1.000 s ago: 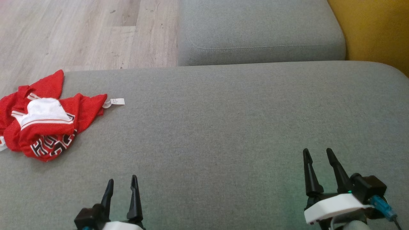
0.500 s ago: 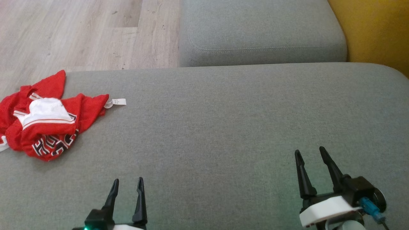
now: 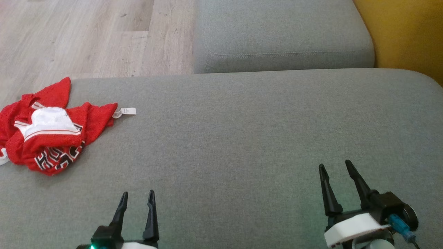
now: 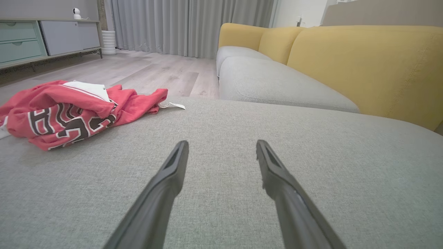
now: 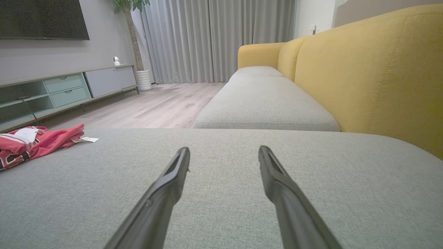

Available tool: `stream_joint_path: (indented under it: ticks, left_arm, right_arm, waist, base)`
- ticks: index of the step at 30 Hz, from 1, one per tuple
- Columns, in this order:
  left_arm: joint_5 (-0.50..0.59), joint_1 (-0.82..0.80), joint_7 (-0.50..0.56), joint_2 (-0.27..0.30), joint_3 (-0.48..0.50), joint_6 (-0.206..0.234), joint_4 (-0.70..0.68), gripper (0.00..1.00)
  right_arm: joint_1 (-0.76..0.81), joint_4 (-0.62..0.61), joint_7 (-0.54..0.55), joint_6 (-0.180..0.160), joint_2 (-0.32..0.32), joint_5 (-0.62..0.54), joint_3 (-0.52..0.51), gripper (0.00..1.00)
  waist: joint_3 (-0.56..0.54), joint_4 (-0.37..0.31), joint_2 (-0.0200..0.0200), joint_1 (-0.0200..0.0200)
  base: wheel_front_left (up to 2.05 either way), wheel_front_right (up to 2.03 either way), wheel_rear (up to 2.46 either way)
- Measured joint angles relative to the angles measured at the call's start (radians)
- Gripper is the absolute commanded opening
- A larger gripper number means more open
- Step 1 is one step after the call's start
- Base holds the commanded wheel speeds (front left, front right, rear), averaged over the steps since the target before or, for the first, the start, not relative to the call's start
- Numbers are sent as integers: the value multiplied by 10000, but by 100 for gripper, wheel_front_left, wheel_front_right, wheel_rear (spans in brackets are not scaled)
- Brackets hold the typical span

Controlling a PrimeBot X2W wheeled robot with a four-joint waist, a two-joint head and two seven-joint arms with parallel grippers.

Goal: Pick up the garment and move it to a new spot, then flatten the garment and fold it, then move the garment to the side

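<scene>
Closest to the robot are its two tools. The left tool hangs low over the big grey cushion. Its two dark fingers stand apart with nothing between them. The right tool is a bit further forward on the other side. Its fingers stand apart too, and it holds nothing.

Further off, near the far left corner of the cushion, lies the garment. It is a red shirt with white parts and dark letters. It sits in a crumpled heap, with a small white tag sticking out to one side. It is well apart from the left tool and even further from the right one.

Beyond that are a second grey cushion, the wooden floor and the yellow sofa back.

So the job looks to be right at the start. The shirt is not picked up yet, not moved, not flat and not folded. All of that is left to do. The left tool is nearer, so it seems best placed to reach over first.
</scene>
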Motion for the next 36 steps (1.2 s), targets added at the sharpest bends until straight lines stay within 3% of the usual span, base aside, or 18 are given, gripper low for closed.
stream_joint_path:
  ticks: [18,36]
  left_arm:
    - [-88,-1,165,63,-221,121,-192,100]
    - [-86,-263,263,295,-328,265,-604,100]
  right_arm:
    - [-3,4,0,0,-2,-4,-123,100]
    - [-35,-140,0,0,-4,90,-36,100]
  waist:
    - [-38,378,0,0]
    - [20,3283,0,0]
  base:
    - [0,0,0]
    - [0,0,0]
